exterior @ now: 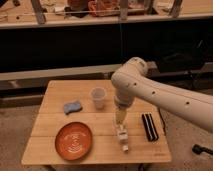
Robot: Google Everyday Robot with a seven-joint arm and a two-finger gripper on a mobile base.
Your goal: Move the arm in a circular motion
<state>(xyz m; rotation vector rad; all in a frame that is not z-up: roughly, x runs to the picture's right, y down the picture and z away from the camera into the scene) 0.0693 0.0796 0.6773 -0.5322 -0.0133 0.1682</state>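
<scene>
The arm [165, 95] is a thick cream-white tube with small dark dots. It reaches in from the right edge and bends at a rounded joint [131, 75] over the back right of the wooden table [55, 117]. From there it drops to a narrow yellowish tip, the gripper [120, 119]. The gripper hangs over the middle right of the table, high above a small white bottle [121, 138] lying there. I see nothing held in it.
A white cup [98, 97] stands left of the arm's joint. A blue sponge [73, 106] lies further left, an orange plate [74, 140] at the front left. A black ribbed object [149, 126] lies right of the gripper. A dark shelf unit stands behind the table.
</scene>
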